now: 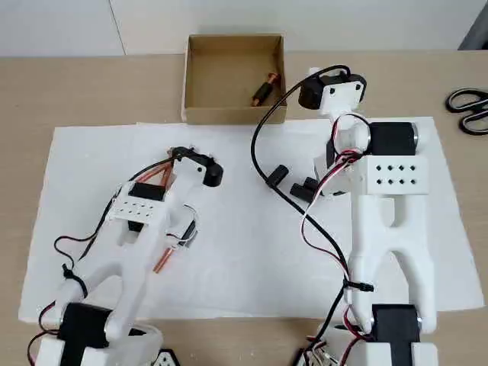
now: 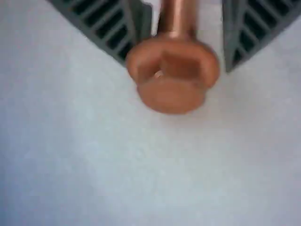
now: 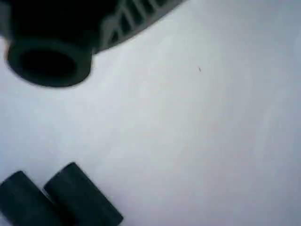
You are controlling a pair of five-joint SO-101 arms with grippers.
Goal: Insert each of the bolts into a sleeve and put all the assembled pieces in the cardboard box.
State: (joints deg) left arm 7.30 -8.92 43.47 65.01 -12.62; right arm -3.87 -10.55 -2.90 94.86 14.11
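Bolt, held: copper bolt [image 2: 171, 75], head toward cam, shank cut off at frame edge, pinched betw. ribbed fingers [image 2: 106, 28] of L gripper [image 2: 181, 23].
Shank, high view: copper shank [image 1: 162, 259] sticking out from under L arm [image 1: 130, 252] over white sheet [image 1: 229, 267]; can't tell if it's the gripped one.
R gripper [image 3: 70, 33]: clamped on black sleeve [image 3: 49, 61], open end to cam; one ribbed finger seen, other lost in dark.
Spares: spare sleeves [image 3: 80, 197], two side by side on sheet, ends cut off.
Box: cardboard box [image 1: 229, 114] at sheet's far edge; one assembled piece [image 1: 264, 90] inside, by right wall.
Misc: scissors [image 1: 467, 107] on table, cut off.
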